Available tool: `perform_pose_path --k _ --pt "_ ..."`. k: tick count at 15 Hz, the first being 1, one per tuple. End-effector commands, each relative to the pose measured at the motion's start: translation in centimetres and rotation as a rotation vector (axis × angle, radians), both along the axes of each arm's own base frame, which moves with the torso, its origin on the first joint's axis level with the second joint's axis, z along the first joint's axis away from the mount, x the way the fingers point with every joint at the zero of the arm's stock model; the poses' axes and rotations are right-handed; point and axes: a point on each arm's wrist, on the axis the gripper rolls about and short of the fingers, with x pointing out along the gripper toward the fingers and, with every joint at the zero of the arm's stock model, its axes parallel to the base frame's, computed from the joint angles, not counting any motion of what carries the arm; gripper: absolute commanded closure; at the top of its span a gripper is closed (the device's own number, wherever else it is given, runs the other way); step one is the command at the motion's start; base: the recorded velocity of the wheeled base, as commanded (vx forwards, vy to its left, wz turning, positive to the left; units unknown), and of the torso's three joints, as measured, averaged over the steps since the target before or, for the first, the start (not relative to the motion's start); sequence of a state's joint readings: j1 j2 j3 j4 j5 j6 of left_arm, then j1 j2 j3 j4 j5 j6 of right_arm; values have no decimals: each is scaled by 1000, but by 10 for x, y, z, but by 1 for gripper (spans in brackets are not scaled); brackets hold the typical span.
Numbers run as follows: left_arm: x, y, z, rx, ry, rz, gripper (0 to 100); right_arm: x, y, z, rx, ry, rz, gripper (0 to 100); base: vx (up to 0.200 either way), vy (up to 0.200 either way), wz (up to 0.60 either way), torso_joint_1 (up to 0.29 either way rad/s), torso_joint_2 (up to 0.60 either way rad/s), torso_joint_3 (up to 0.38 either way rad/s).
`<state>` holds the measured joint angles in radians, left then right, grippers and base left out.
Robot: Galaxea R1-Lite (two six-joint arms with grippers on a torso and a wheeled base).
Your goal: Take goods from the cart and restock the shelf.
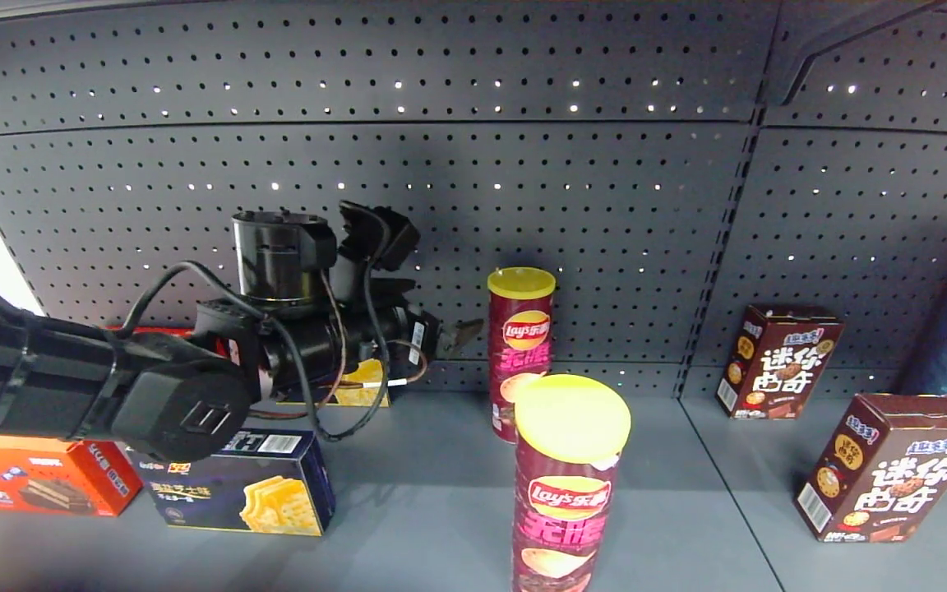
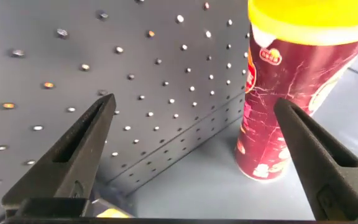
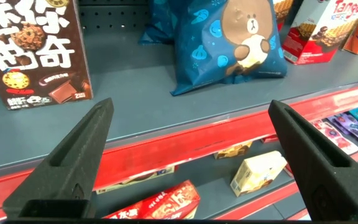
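Two dark red chip cans with yellow lids stand on the grey shelf [image 1: 441, 510]: one at the back [image 1: 520, 353] by the pegboard, one nearer the front [image 1: 568, 485]. My left gripper [image 1: 459, 335] hangs just left of the back can, low over the shelf and close to the pegboard. In the left wrist view my left gripper [image 2: 193, 102] is open and holds nothing, with the back can [image 2: 291, 93] beside one fingertip. My right gripper [image 3: 191, 106] is open and empty in front of the shelf's red edge [image 3: 166, 155], facing a blue bear bag.
An orange box [image 1: 30, 477] and two dark blue cracker boxes lie under the left arm. Two brown cookie boxes [image 1: 778, 362] [image 1: 893, 464] stand at right. A blue bear bag [image 3: 229, 43] sits beyond them. Lower shelves hold more goods [image 3: 260, 174].
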<state>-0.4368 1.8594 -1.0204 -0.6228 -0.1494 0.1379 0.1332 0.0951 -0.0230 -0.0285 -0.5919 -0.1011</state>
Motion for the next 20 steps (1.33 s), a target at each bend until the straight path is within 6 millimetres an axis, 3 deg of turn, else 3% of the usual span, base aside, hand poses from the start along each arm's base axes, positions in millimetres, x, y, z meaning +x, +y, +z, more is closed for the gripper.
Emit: perform_pose_path --k 1,5,10,11,12,14,16,18,20 --pt "-12 19 15 -13 -31 37 0 0 0 0 0 -1 14 0 0 0 0 0 0 0" --pt "-30 40 26 -22 -59 81 0 0 0 0 2 0 37 0 0 0 0 0 0 0" --pt "-71 87 36 -1 -108 184 0 1 1 0 23 -13 41 0 0 0 0 0 0 0" --pt "-88 98 35 -2 -112 212 0 -3 0 18 27 -63 75 0 0 0 0 0 0 0" --pt "-100 108 36 -4 -120 238 0 -6 -1 52 33 -99 143 0 0 0 0 0 0 0" --pt "-108 115 34 -3 -119 263 0 -4 -4 109 7 -93 328 0 0 0 0 0 0 0" --pt "-111 116 32 -2 -114 271 0 14 3 152 -82 -54 480 0 0 0 0 0 0 0" --pt "-116 117 25 4 -98 264 0 40 19 171 -137 13 651 0 0 0 0 0 0 0" --pt "-116 117 24 3 -91 260 0 63 35 172 -202 98 757 0 0 0 0 0 0 0"
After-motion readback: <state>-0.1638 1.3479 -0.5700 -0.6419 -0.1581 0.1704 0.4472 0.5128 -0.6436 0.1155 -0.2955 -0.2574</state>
